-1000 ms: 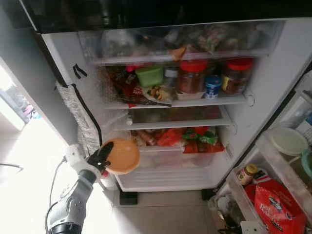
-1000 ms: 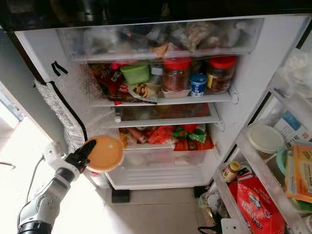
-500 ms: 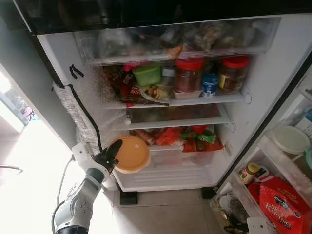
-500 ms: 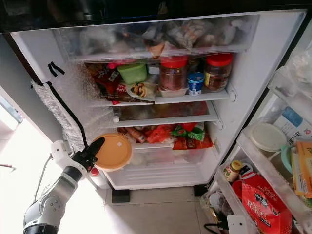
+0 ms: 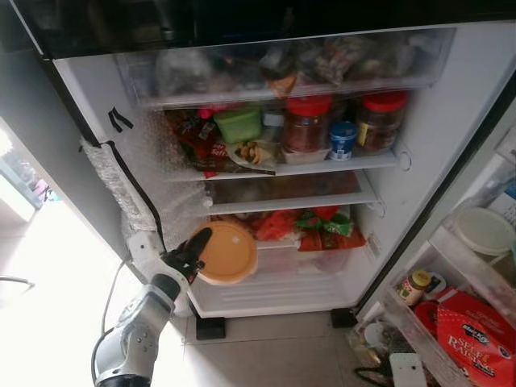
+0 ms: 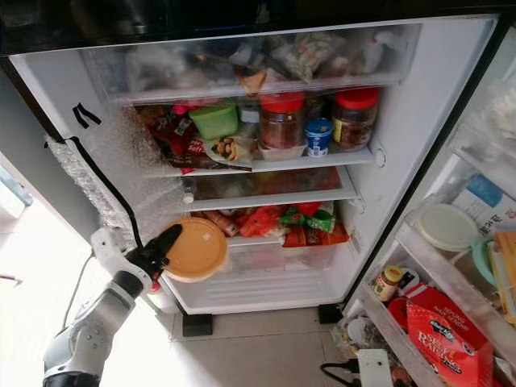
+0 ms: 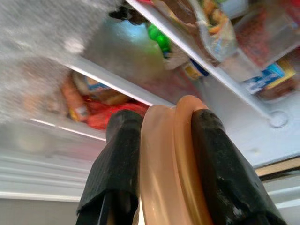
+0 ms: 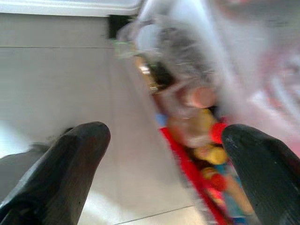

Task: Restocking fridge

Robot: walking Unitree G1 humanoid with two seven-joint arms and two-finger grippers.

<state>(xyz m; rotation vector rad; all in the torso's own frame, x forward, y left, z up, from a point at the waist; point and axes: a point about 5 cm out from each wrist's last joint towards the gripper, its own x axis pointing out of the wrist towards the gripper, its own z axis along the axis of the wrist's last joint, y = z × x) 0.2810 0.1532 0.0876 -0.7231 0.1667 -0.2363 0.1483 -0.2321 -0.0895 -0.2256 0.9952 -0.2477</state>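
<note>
facing open fridge (image 5: 451, 121) on pale tiled floor (image 5: 266, 355); crowded shelves (image 5: 306, 169)

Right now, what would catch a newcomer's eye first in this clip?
The left gripper pinches a round tub with an orange lid by its edge, in front of the fridge's lowest drawer. Behind it the shelves are crammed, with two red-capped jars side by side on the upper shelf. On the open door, right, sits a red bag.
</note>
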